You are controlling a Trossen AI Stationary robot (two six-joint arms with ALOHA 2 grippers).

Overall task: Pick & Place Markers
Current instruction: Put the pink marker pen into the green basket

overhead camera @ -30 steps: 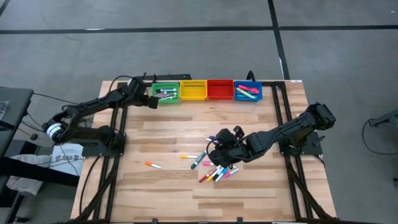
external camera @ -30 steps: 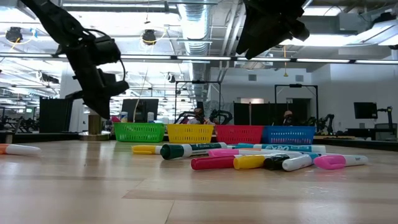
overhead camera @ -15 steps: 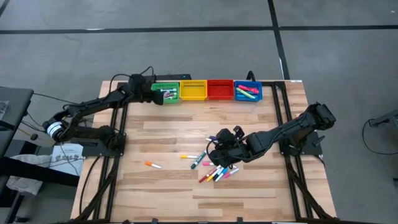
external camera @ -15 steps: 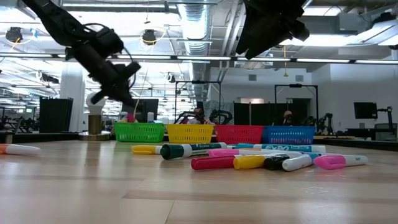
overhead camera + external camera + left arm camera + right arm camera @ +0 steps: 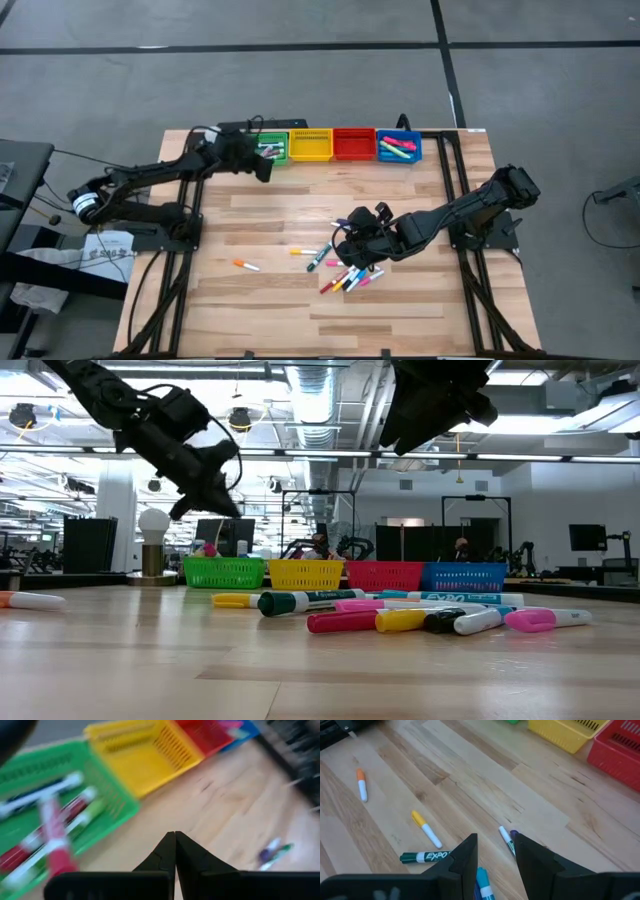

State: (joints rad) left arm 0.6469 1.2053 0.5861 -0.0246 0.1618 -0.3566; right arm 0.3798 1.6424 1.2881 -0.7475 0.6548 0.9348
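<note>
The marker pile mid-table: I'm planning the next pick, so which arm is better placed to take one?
Probably the right. The right gripper hangs open just above the marker pile, while the left gripper is shut and empty by the green bin at the table's far edge.

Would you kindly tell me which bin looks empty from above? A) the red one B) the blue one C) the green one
A: in the overhead view the red bin shows only its bare floor, while the green bin and blue bin both hold markers.
</note>
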